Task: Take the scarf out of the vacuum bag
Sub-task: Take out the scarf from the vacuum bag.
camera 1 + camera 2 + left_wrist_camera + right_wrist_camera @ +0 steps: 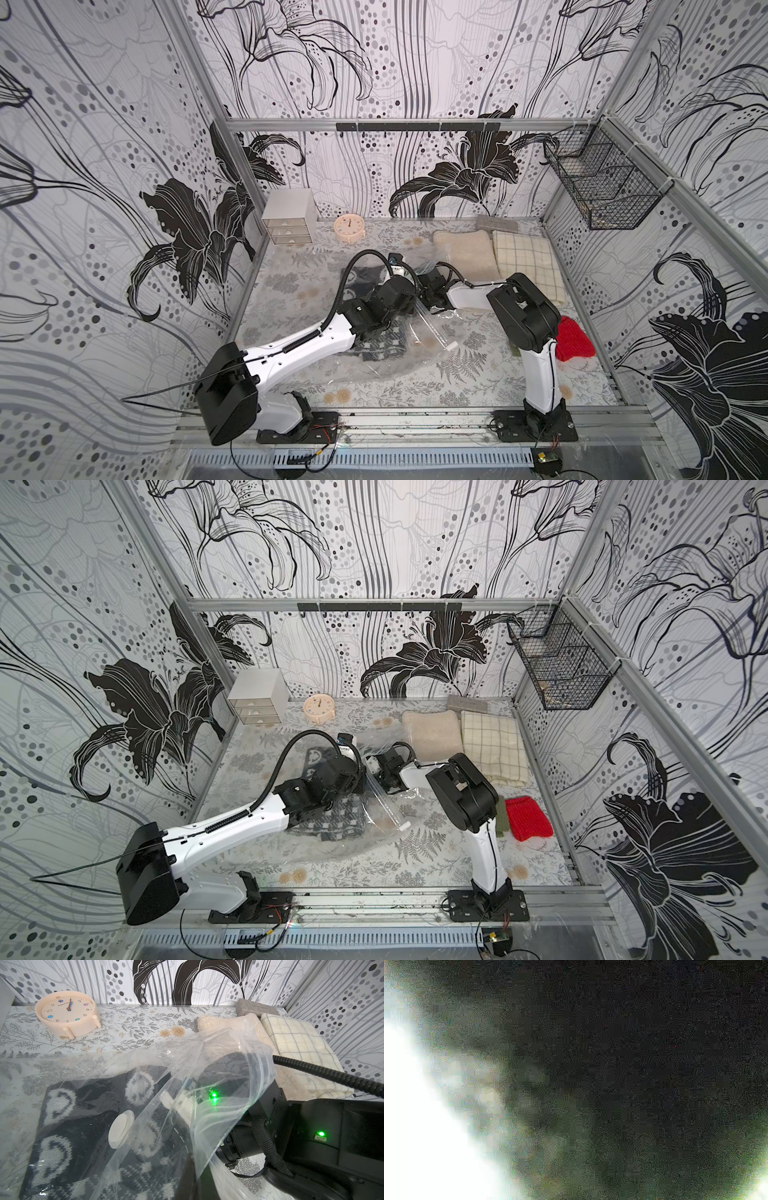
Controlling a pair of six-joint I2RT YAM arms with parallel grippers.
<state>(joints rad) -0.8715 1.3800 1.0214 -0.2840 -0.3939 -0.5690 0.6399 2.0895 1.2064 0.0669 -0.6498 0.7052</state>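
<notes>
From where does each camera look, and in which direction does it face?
Top views: high at the front, looking down toward the back wall; left arm and right arm show, meeting at the bag.
Left wrist: on the left arm, facing the back wall across scarf, valve, clock; right arm shows.
Right wrist: dark blur, direction unclear.
Shared: top and left wrist views show the clock.
</notes>
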